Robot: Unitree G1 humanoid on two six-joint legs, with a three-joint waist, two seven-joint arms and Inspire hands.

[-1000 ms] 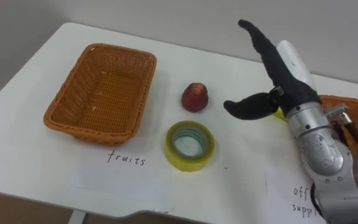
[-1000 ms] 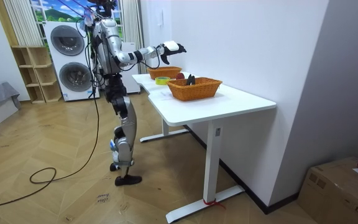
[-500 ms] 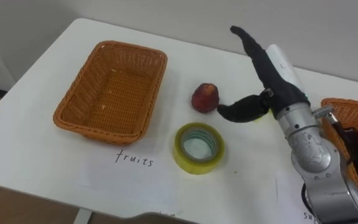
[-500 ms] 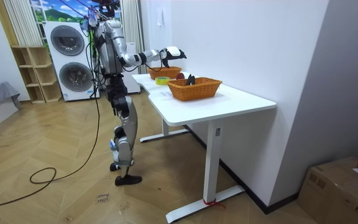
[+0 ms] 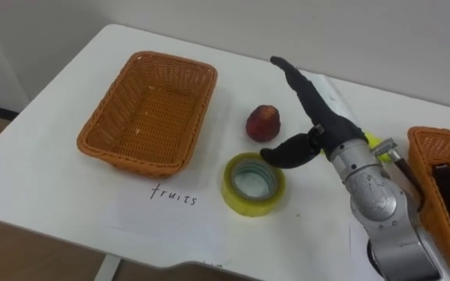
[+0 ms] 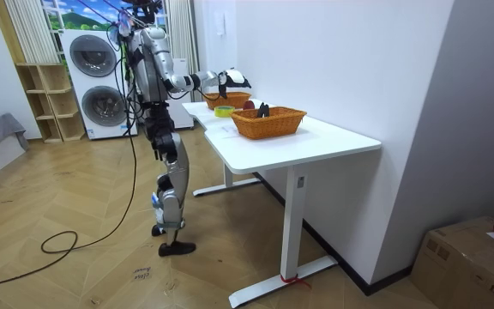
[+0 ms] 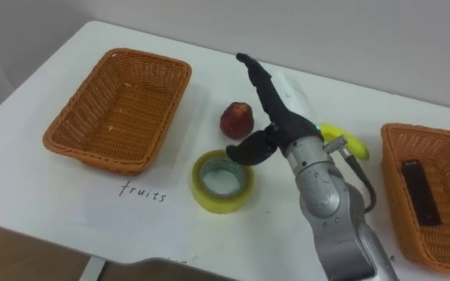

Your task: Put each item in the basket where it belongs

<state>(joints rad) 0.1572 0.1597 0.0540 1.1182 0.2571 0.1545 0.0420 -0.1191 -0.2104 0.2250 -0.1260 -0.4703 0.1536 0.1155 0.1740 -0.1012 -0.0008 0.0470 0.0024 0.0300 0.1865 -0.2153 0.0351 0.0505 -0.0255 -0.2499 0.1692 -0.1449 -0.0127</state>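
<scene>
the right hand [image 5: 320,134] hovers at frame centre, fingers [image 5: 294,76] spread and empty, just right of the red fruit [image 5: 262,122] on the table [image 5: 61,199]. the fruit seems light, round and easily bruised; cupping its sides gently looks best.

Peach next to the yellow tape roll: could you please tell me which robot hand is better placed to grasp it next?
Right. The right robot hand is open just beside the peach, with its thumb and fingers spread on the peach's side. The fruits basket lies a short carry to the left.
</scene>
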